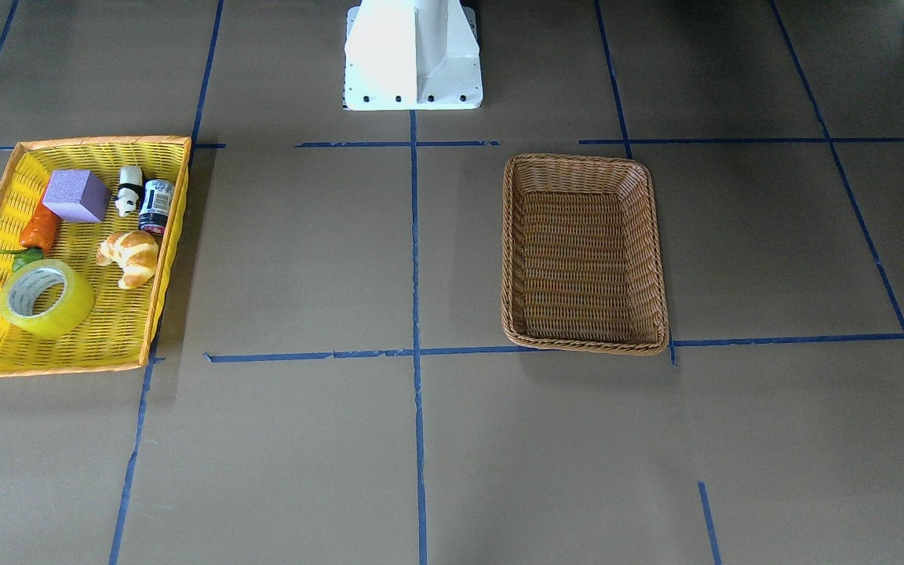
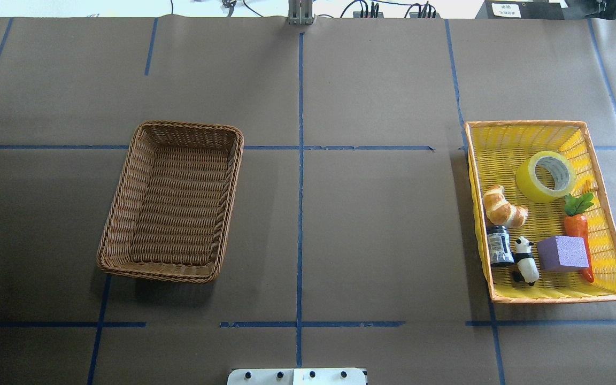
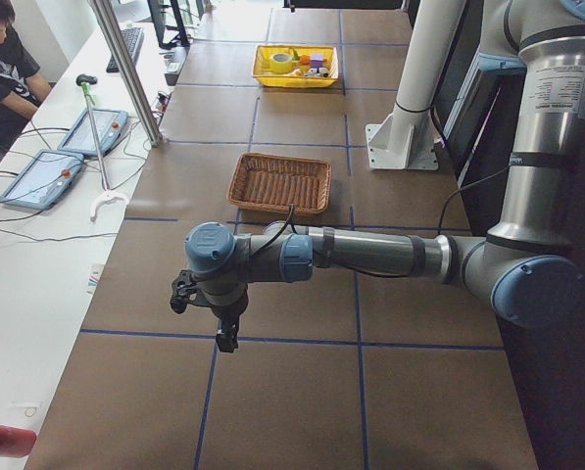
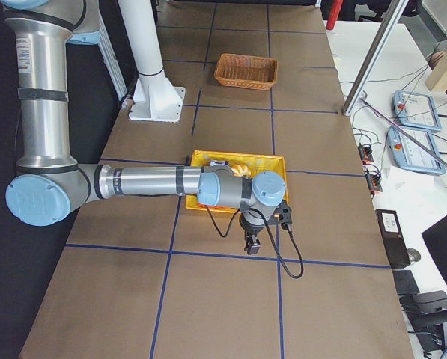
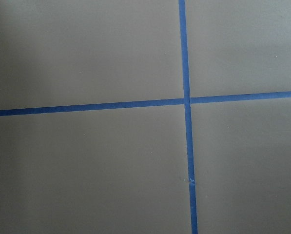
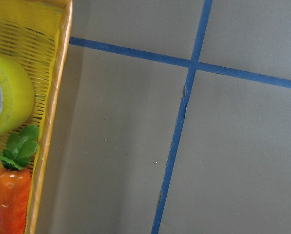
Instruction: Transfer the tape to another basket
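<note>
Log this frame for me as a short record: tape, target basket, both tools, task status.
tape: in the yellow tray, near croissant and carrot
basket: brown wicker, empty, apart from the tray
left tool: over bare table, open or shut unclear
right tool: over table beside the tray, state unclear
status: tape not yet moved
</note>
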You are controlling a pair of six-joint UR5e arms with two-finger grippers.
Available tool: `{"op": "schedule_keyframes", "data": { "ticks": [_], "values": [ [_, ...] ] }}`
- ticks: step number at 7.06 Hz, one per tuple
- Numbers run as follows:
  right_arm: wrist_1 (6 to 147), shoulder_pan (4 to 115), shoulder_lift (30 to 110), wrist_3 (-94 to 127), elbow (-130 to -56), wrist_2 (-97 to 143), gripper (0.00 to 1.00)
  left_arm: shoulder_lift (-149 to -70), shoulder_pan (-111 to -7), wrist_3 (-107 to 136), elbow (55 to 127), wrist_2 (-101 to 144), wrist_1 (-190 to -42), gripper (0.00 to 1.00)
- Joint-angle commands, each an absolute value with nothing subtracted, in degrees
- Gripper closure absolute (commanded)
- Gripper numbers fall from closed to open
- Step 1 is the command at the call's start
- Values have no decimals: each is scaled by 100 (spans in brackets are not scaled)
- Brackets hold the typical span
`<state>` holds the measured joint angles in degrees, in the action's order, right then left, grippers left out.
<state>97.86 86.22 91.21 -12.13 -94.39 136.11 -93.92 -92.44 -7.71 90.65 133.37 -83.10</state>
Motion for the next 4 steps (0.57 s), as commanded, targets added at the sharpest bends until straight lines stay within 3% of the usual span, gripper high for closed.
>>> {"op": "schedule_keyframes", "data": {
  "ticks": [1,4],
  "values": [
    [9791,8622,9132,-1204,-9457,13614,0,-9378,-9211,-765,9323,13316,-8227,0],
    [9774,8622,9123,-1204,-9483,13640,0,-9325,-9202,-747,9413,13359,-8253,0]
  ]
}}
